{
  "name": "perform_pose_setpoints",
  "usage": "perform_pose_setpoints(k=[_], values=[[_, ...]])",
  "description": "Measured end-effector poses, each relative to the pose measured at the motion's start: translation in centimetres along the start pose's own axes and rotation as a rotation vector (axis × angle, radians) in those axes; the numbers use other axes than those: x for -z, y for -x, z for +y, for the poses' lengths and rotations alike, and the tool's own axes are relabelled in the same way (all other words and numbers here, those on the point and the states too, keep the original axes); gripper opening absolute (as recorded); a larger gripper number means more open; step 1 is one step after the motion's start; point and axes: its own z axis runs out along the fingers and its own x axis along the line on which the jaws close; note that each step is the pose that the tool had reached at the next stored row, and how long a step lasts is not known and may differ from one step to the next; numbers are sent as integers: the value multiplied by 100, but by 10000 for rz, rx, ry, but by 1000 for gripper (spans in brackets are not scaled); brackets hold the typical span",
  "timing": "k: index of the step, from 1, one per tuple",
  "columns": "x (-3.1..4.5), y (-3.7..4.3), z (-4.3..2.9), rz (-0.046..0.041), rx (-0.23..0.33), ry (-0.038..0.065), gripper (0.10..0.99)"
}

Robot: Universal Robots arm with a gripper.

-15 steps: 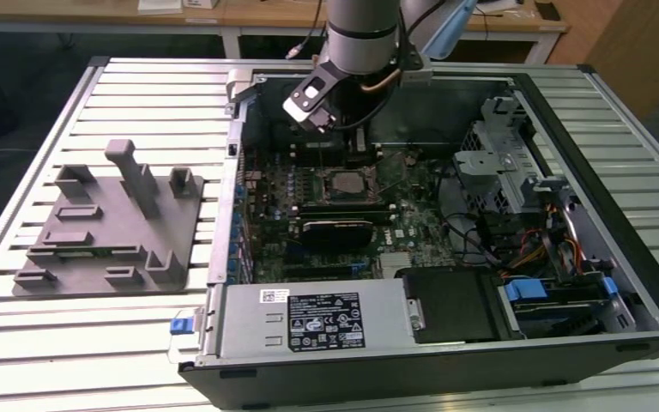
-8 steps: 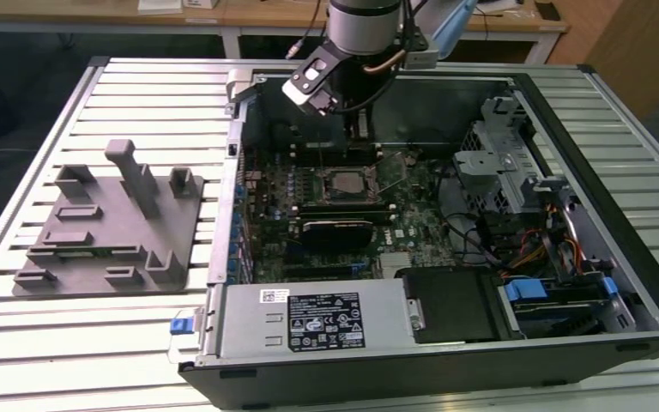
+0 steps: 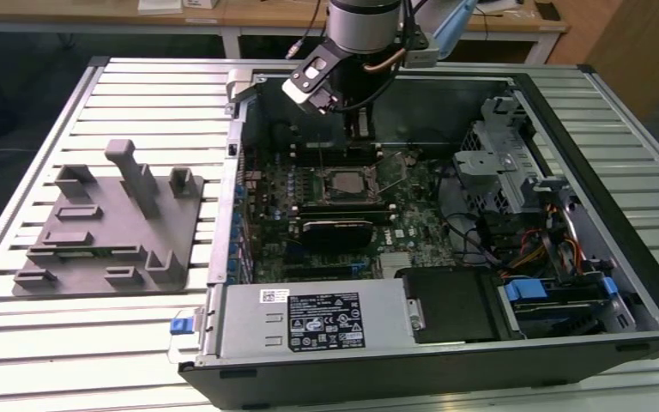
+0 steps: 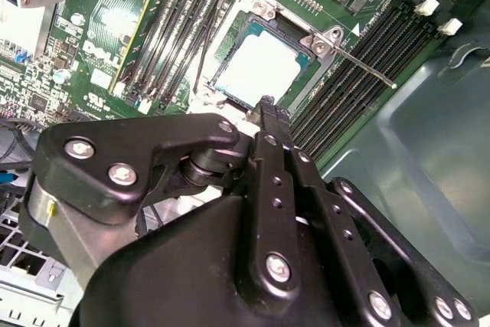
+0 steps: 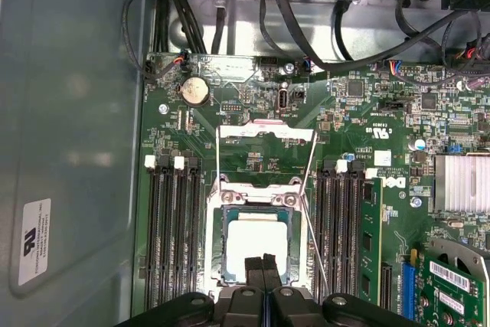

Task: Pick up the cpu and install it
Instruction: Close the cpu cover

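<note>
Upper middle of the exterior view: arm [image 3: 364,26] cut off by the top edge, gripper [image 3: 359,131] tips lost against the dark inner wall of the computer case [image 3: 421,378]. Corner of that case cropped at the exterior view's right edge. Cpu [image 3: 345,182] too small there to tell how it sits. In the first wrist view, nearest cpu edge covered by the fingertips [image 5: 253,267]. In the second wrist view, one cpu corner and much circuit board [image 4: 99,36] hidden behind the gripper's black body.

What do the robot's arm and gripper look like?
The arm is a silver-grey cylinder with a coppery cable beside it. The gripper is matte black, built of rounded jointed links studded with silver screws, narrowing to slim flat fingers.
</note>
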Motion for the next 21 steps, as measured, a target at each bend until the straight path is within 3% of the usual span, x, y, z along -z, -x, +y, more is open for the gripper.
perform_pose_setpoints(k=[9,16,21], values=[[1,0,22,-3,-1,-1,106],[-8,3,187,-1,-1,0,106],[-16,7,368,0,0,0,106]])
